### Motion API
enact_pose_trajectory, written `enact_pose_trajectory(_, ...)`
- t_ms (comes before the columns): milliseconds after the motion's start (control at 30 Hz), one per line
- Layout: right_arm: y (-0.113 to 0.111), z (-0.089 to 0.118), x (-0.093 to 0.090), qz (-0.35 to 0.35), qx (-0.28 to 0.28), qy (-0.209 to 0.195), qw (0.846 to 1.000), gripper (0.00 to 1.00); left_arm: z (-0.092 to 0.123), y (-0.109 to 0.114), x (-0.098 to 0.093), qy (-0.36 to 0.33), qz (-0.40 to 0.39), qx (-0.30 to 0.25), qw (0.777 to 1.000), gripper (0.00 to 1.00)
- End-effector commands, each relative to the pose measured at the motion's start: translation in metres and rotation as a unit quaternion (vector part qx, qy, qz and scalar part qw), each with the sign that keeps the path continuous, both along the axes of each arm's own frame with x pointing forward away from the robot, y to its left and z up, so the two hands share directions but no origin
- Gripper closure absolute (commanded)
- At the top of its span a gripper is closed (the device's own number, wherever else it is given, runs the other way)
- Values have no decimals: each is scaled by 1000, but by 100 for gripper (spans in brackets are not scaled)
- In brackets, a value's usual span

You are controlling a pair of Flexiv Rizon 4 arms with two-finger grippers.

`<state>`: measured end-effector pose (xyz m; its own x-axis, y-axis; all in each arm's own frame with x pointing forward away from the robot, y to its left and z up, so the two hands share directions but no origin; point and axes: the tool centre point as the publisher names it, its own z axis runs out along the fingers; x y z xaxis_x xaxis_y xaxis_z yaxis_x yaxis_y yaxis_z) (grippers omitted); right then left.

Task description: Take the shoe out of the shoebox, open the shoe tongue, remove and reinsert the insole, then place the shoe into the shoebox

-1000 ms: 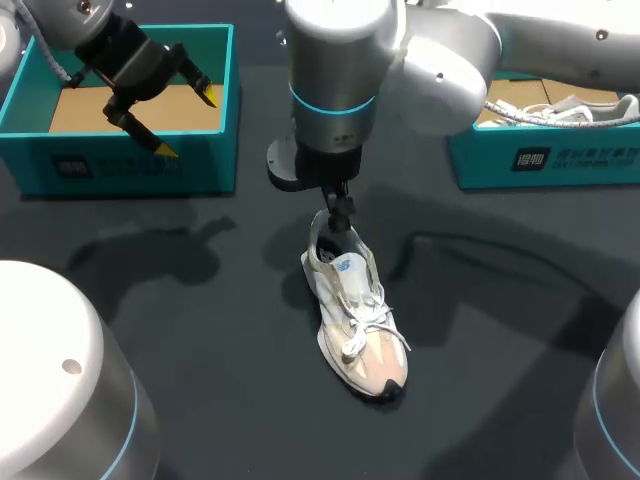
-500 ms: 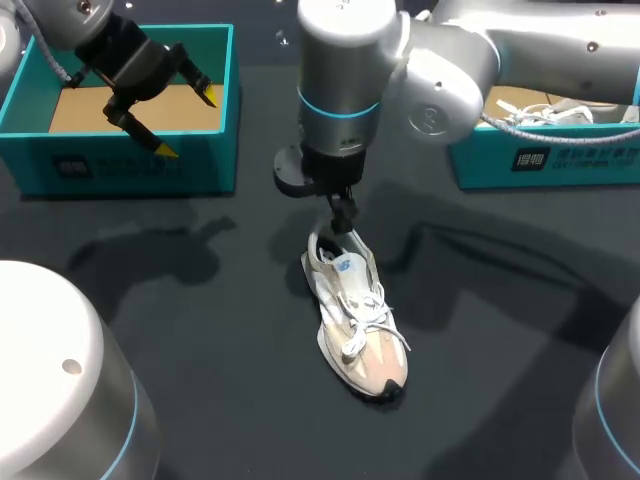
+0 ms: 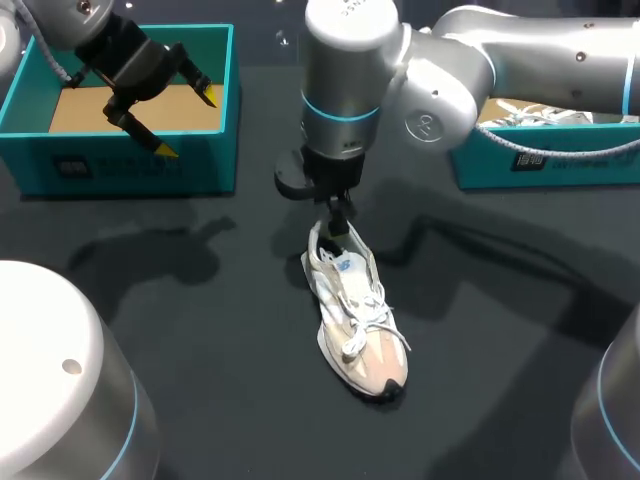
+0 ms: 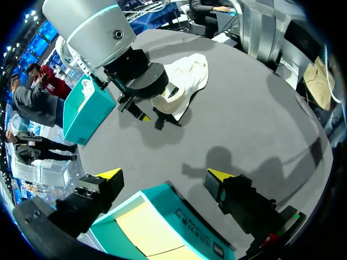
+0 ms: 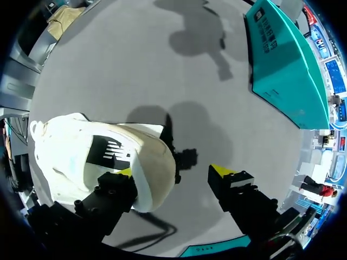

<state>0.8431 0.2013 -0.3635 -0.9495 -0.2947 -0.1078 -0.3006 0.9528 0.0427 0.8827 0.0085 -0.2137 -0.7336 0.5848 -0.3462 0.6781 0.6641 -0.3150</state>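
Note:
A white and beige shoe (image 3: 355,310) lies on the dark table, toe toward the front edge. My right gripper (image 3: 337,222) comes down on its heel. In the right wrist view the right gripper (image 5: 173,172) is open and straddles the heel collar: one finger (image 5: 122,181) is inside the shoe (image 5: 92,157), while the other fingertip (image 5: 222,172) stands behind the heel with a gap. My left gripper (image 3: 165,112) hangs open and empty over the teal shoebox (image 3: 130,165) at the back left. The left wrist view shows the left gripper (image 4: 164,176) above the shoebox (image 4: 162,225), with the shoe (image 4: 187,81) farther ahead.
A second teal box (image 3: 540,160) at the back right holds another white shoe with loose laces (image 3: 555,112). My right arm (image 3: 500,60) spans the back of the table above it. Bare dark tabletop surrounds the shoe.
My right arm's wrist has shifted slightly to the right above the heel. The shoe and the left arm have stayed where they were.

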Motion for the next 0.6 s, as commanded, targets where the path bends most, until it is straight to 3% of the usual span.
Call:
enact_pose_trajectory(33, 2, -8, 3, 0, 4, 4, 1000, 26, 0, 0, 0, 0, 0, 1, 1000, 0)
enact_pose_trajectory(233, 4, -17, 3, 2, 7, 15, 1000, 33, 0, 0, 0, 0, 0, 1, 1000, 0)
enact_pose_trajectory(600, 7, -26, -3, -1, 12, 26, 1000, 37, 0, 0, 0, 0, 0, 1, 1000, 0)
